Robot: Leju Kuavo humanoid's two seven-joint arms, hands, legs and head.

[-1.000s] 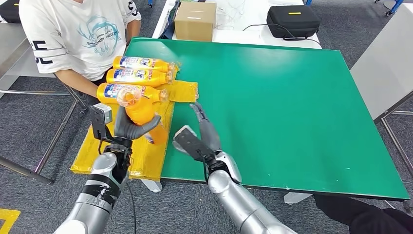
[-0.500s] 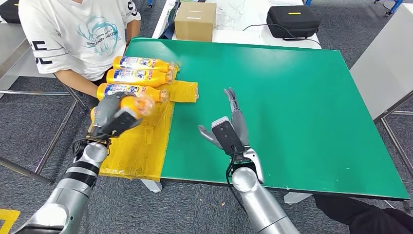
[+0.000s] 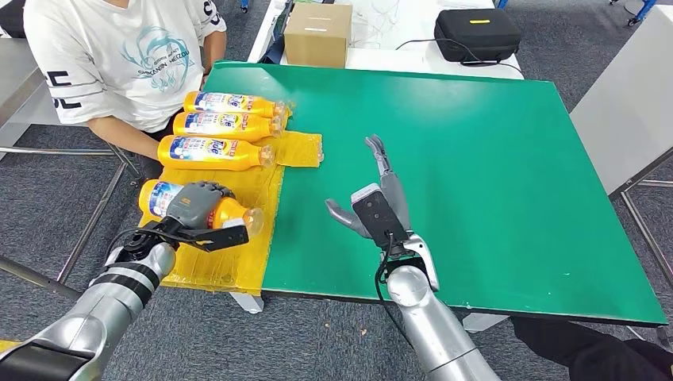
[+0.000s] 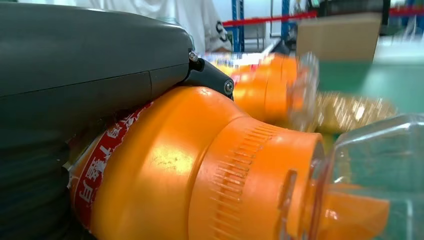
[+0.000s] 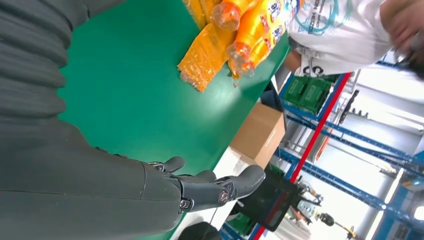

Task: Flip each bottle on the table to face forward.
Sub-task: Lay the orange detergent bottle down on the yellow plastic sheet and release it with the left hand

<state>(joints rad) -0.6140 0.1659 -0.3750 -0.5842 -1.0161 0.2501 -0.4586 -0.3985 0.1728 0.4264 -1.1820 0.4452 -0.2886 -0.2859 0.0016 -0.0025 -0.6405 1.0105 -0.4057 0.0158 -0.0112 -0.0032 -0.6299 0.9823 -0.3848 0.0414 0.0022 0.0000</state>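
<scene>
Several orange bottles lie on their sides on a yellow mat [image 3: 238, 254] at the left end of the green table [image 3: 492, 175]. Three bottles [image 3: 214, 152] form a row at the back with labels up and clear caps to the right. A fourth bottle [image 3: 230, 213] lies nearer on the mat. My left hand [image 3: 194, 208] grips it around the body, its orange shoulder [image 4: 200, 165] and clear cap [image 4: 375, 175] large in the left wrist view. My right hand [image 3: 379, 202] hovers over the green surface, fingers [image 5: 220, 190] spread, holding nothing.
A person in a white shirt [image 3: 119, 55] sits at the table's far left, forearm by the bottle row. A cardboard box [image 3: 317, 33] and a black case [image 3: 476, 32] sit on a white table behind. The table's right part is bare green surface.
My left hand has carried the bottle from raised and tilted down onto the mat, now lying flat with its cap to the right. My right hand swung right and straightened up.
</scene>
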